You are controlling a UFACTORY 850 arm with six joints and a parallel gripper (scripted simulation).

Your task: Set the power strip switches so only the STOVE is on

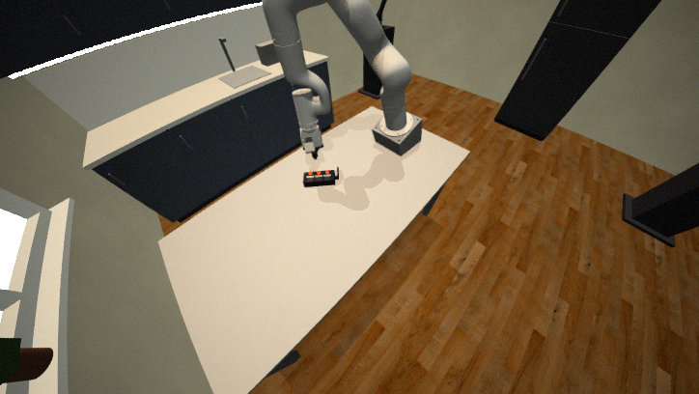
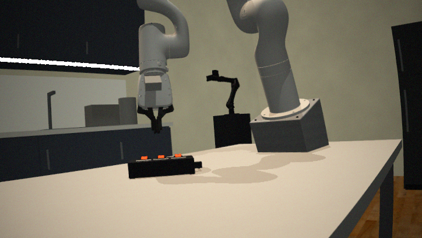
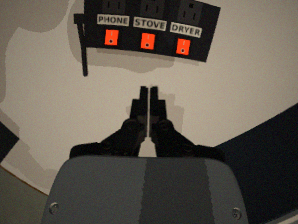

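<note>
A black power strip (image 1: 320, 177) (image 2: 161, 166) (image 3: 149, 24) lies flat on the white table (image 1: 273, 254) (image 2: 206, 200), the right way up. It has three orange rocker switches labelled PHONE (image 3: 112, 38), STOVE (image 3: 148, 42) and DRYER (image 3: 182, 46). I cannot tell from the frames which switches are on. My gripper (image 1: 314, 155) (image 2: 156, 130) (image 3: 149, 97) is shut and empty. It points down and hangs a short way above the table, beside the strip's switch side, roughly in line with the STOVE switch.
The arm's grey base block (image 1: 397, 133) (image 2: 291, 130) stands on the table behind the strip. A dark kitchen counter (image 1: 195, 126) (image 2: 73, 147) with a sink runs along the table's far side. A short stub (image 2: 198, 164) sticks out of the strip's end.
</note>
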